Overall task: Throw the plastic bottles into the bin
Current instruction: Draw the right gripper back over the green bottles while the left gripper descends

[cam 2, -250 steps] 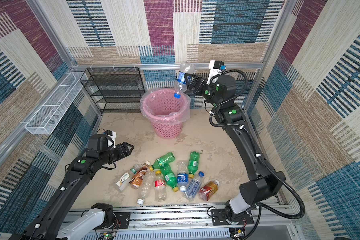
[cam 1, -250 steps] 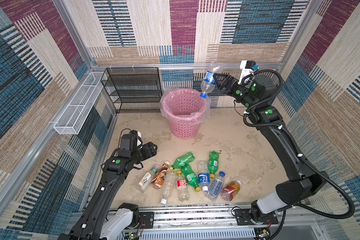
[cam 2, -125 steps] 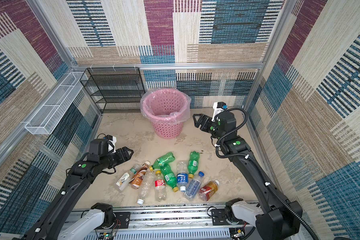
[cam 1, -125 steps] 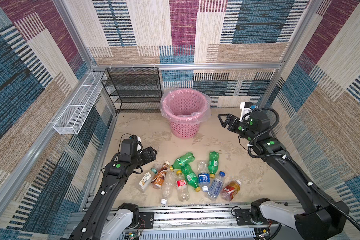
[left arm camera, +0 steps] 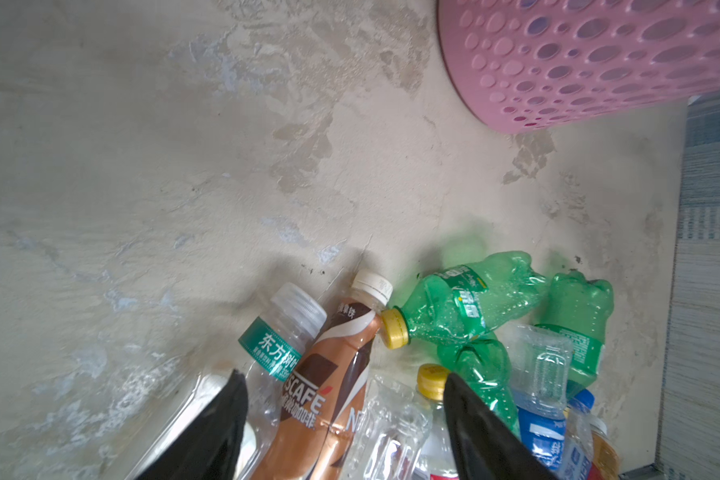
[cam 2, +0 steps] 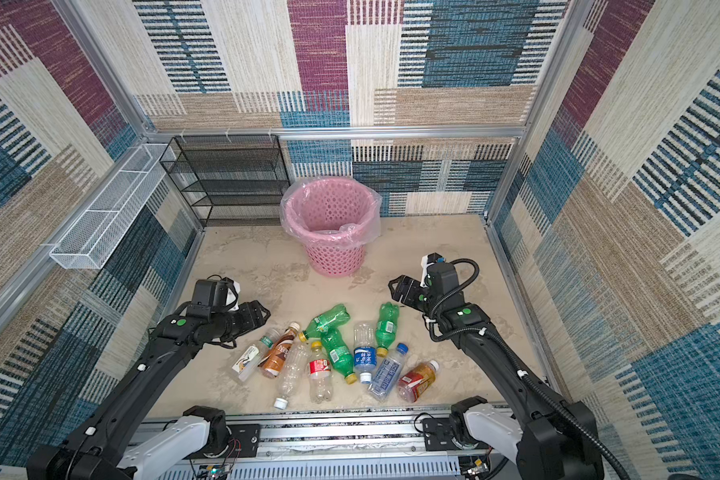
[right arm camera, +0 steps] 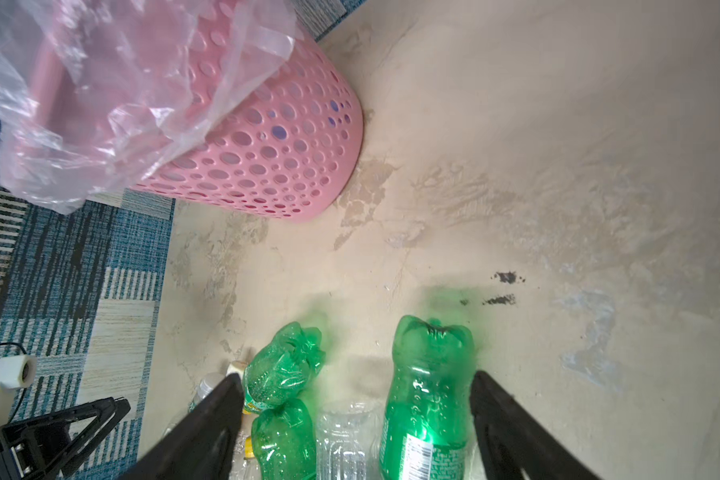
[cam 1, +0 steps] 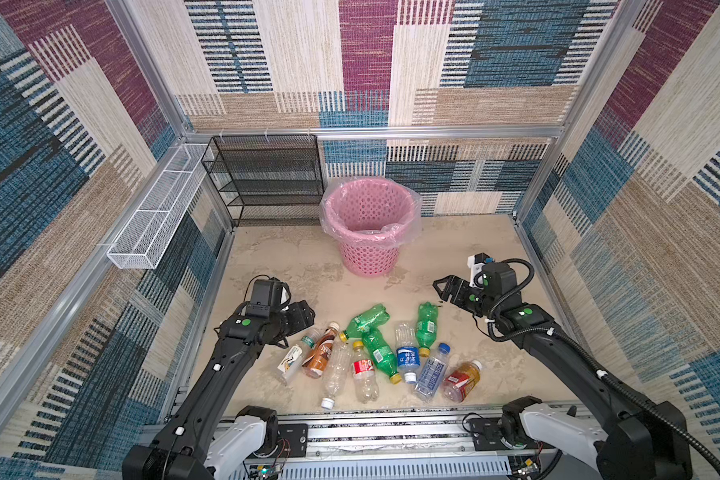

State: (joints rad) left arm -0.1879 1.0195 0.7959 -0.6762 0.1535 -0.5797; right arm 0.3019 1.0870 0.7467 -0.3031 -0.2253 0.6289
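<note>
Hovering low beside the plastic bottles (cam 1: 377,353), left pincer (cam 1: 309,316) and right pincer (cam 1: 438,290) both gape empty.

Black arms (cam 1: 225,370), white base joints (cam 1: 235,438), green dot (cam 1: 246,322) behind each jaw set; ribbed black cable (cam 1: 531,274), white camera block (cam 1: 476,262) behind right gripper (cam 1: 440,290).
</note>
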